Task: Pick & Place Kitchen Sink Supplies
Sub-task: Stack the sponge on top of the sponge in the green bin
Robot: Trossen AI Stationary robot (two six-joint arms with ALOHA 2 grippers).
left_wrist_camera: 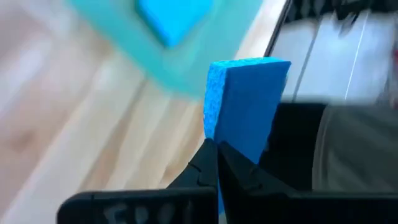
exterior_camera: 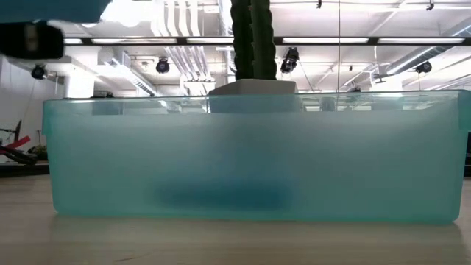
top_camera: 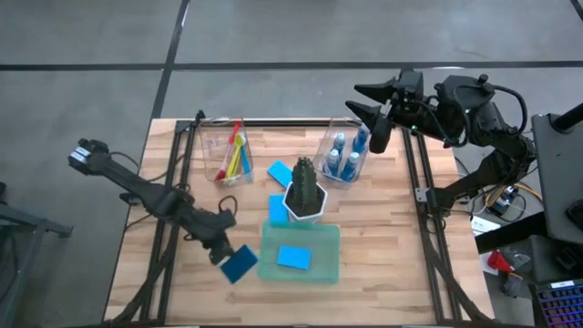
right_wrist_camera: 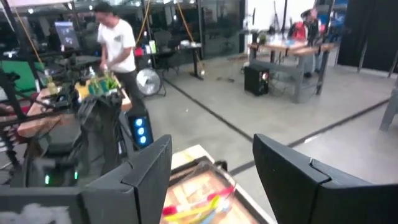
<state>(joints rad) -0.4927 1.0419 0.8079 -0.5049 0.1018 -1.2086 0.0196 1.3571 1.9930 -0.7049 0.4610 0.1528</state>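
Gripping a flat blue rectangular sponge, the left tool hovers beside the translucent green tray; the right tool waits released above the tabletop's far edge.

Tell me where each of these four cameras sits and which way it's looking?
High view: above the table, looking straight down; both arms show.
Low view: at tabletop height, facing the green tray side-on; no arm clearly shows.
Left wrist view: on the left arm, past the left gripper shut on a blue sponge.
Right wrist view: on the right arm, past the open right gripper into the room, where a person stands.
Shared: high and left wrist views both show that sponge beside the tray.
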